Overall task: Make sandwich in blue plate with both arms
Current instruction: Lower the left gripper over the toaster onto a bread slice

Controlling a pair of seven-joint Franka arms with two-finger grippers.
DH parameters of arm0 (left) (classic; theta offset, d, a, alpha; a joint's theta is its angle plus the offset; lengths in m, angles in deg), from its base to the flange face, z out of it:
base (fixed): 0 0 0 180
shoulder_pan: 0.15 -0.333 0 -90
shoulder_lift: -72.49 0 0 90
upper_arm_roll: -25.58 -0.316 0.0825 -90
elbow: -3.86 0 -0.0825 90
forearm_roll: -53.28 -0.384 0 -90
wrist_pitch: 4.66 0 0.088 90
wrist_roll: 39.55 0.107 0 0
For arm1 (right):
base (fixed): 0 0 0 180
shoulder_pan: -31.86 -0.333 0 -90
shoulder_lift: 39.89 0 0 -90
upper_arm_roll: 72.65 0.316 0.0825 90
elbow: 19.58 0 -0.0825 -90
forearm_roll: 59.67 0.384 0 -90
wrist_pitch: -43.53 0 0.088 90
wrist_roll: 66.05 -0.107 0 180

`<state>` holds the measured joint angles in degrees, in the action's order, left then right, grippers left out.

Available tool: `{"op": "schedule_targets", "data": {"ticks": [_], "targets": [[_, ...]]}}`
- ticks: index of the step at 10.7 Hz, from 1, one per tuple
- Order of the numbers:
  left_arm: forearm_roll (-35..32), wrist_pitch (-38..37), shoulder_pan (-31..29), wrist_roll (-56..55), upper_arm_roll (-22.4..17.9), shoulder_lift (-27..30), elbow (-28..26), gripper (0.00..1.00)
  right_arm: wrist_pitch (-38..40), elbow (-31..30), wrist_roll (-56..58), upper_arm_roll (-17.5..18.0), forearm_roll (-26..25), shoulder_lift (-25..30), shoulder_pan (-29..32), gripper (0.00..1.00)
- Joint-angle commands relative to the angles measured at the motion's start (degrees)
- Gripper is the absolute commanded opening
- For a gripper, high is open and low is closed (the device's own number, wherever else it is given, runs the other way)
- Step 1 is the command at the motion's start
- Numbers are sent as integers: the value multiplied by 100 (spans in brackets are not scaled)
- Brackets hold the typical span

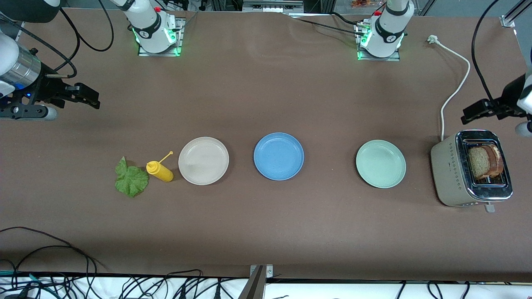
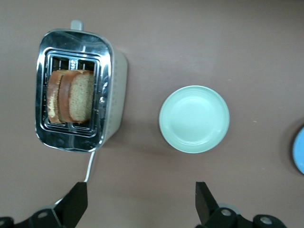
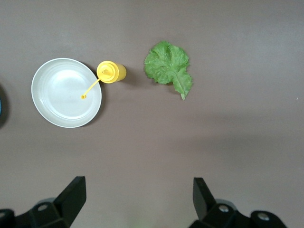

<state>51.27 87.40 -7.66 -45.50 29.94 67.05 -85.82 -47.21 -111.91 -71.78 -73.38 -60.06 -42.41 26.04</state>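
The blue plate lies empty at the table's middle; its edge shows in the left wrist view. Two brown bread slices stand in the toaster's slot, also in the left wrist view. The green lettuce leaf lies flat on the table toward the right arm's end, also in the right wrist view. My left gripper is open and empty, up in the air beside the toaster. My right gripper is open and empty, over bare table at the right arm's end.
A silver toaster stands at the left arm's end, its white cord running toward the bases. A pale green plate, a beige plate and a yellow squeeze bottle lie in line with the blue plate.
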Motion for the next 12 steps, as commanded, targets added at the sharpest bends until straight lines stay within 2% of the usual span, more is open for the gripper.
{"op": "schedule_targets", "data": {"ticks": [1,5,7,9,12], "targets": [[-657,521,-75,348,39,-685,319,100,-40,-67,29,29,-58,58,1,100],[-651,1744,-461,936,48,-1371,319,100,22,-84,221,-32,-23,67,54,100],[-442,2017,-620,1025,48,-1661,310,100,13,-84,344,-164,3,67,54,100],[-134,2403,-856,1506,57,-1916,301,100,22,-84,546,-339,258,58,54,100],[34,2641,-1007,1737,57,-2128,267,100,39,-75,600,-349,258,67,54,100]]}}
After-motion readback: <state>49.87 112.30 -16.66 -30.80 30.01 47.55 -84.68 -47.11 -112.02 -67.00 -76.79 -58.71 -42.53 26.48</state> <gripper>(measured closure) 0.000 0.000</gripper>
